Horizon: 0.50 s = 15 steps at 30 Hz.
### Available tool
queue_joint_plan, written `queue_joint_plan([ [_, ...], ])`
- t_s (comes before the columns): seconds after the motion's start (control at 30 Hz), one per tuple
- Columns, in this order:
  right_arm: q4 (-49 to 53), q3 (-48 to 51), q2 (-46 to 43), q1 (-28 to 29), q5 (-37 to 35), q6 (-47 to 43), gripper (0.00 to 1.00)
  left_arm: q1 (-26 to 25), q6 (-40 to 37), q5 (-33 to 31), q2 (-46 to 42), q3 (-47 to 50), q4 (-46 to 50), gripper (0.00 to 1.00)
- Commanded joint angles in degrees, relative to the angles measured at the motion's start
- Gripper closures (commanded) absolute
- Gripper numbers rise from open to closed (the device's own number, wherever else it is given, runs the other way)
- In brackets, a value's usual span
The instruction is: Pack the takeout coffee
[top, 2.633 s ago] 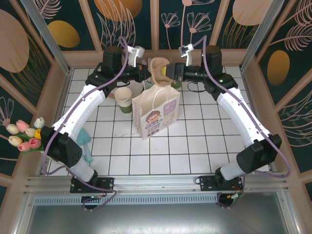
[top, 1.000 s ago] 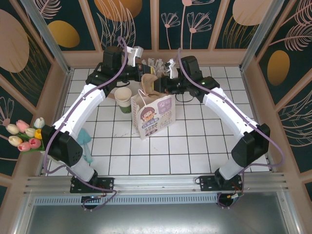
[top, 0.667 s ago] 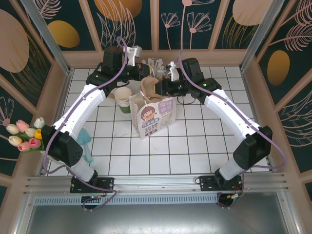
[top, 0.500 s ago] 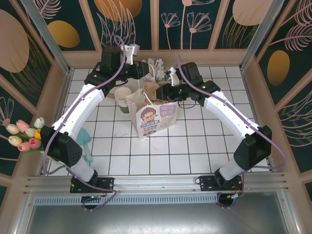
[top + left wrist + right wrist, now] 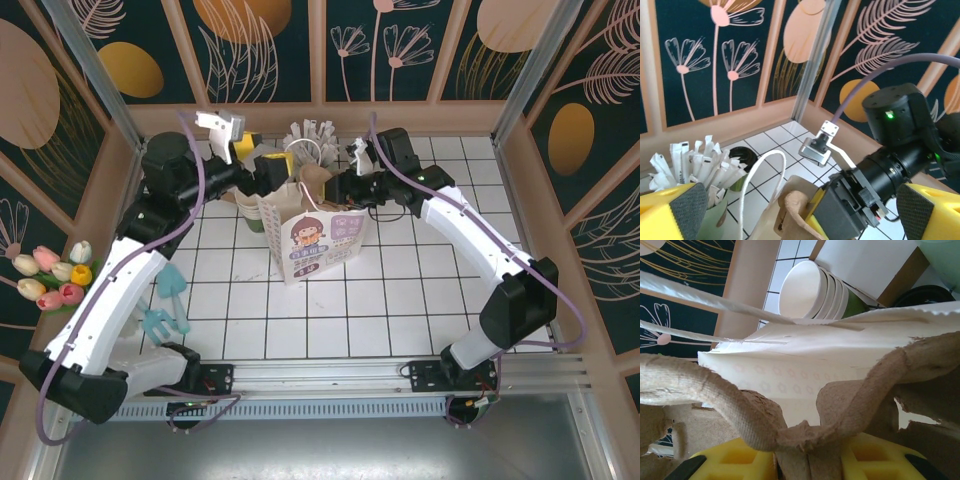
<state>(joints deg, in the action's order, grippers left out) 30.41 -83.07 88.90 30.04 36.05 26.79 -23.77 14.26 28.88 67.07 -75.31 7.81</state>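
We are clamping the right gripper (image 5: 332, 188) on a brown pulp carrier (image 5: 755, 410) and holding it in the mouth of the paper bag (image 5: 322, 235). We judge this grip is doing two jobs: lowering the carrier in as a seat for the cup, and propping the bag's thin walls apart. The bag is standing upright on the tiles with its handles up.

We are hovering the left gripper (image 5: 265, 160) just behind the bag's left rim. Its yellow fingers (image 5: 670, 210) are spread wide with nothing between them, probably so it is free for the cup.

The coffee (image 5: 743, 156) is standing on the tiles beyond the bag, just beside the pale green cup of wrapped sticks (image 5: 695, 162). It is touching neither gripper. From the left wrist it is lying ahead of the open fingers, past the bag handle. It is not yet packed.
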Motion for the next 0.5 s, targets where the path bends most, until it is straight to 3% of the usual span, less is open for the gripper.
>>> queue_joint_plan([
  [0.0, 0.72, 1.30, -0.05, -0.16, -0.08, 1.07, 0.70, 0.17, -5.43, 9.35, -1.26, 4.24, -3.51, 0.01],
  [0.23, 0.95, 1.24, 0.03, 0.18, -1.42, 1.16, 0.70, 0.10, -10.70, 12.68, -9.36, 14.54, -12.53, 0.03],
  [0.27, 0.91, 1.05, 0.10, 0.19, -1.42, 1.16, 0.70, 0.08, -11.24, 12.75, -9.41, 14.74, -12.56, 0.09],
  [0.47, 1.12, 0.29, 1.16, 0.37, -1.69, 0.82, 0.70, -0.05, -15.09, 17.59, -4.89, 10.91, -8.30, 0.25],
])
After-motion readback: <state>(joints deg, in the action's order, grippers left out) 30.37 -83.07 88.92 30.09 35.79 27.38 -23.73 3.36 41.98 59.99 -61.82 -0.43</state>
